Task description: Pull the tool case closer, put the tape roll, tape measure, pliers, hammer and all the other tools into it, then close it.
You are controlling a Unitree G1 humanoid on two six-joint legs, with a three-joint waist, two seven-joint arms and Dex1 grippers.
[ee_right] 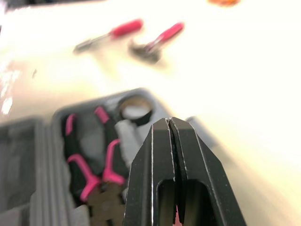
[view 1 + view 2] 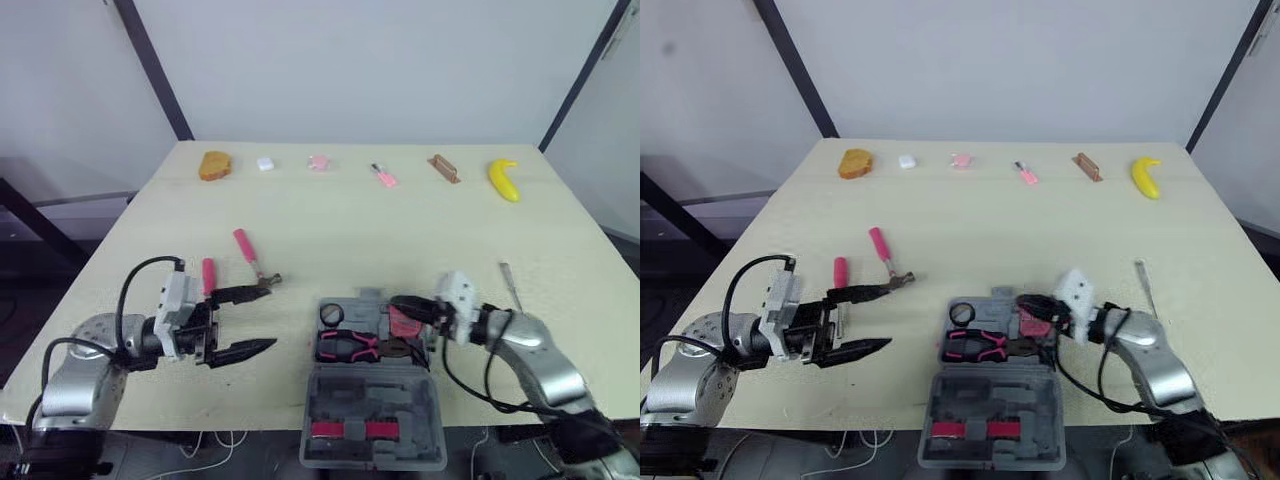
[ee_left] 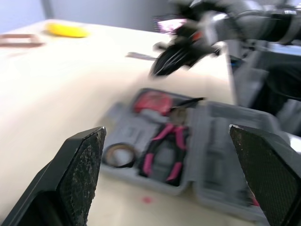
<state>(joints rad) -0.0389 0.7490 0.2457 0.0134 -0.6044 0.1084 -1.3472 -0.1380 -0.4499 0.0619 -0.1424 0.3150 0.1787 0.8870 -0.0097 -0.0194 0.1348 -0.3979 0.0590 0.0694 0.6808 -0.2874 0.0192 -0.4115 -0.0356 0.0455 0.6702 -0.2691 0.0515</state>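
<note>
The tool case (image 2: 370, 400) lay open at the 6 o'clock edge of the table (image 2: 330, 225), its lid folded down toward me and its tray on the far side. In the tray the tape roll (image 2: 332, 314) sat at the 10 o'clock corner, the pliers (image 2: 347, 345) lay across the middle with their pink handles spread, and the red tape measure (image 2: 404, 323) filled the 2 o'clock corner. My right gripper (image 2: 395, 302) hung just above that tape measure, reaching in from 3 o'clock, its two black fingers pressed together with nothing between them. My left gripper (image 2: 268, 317) hovered over the bare table at 9 o'clock of the case, near it but apart from it, fingers spread wide and empty. The hammer (image 2: 247, 250) lay outside the case at its 10 o'clock, pink handle pointing away from me and head just beside my upper left finger. A pink-handled screwdriver (image 2: 208, 275) lay next to the hammer at its 8 o'clock. A slim metal tool (image 2: 510, 283) rested on the table at 2 o'clock of the case, beyond my right wrist. A banana (image 2: 504, 180) lay well apart, near the table's far edge at 1 o'clock.
</note>
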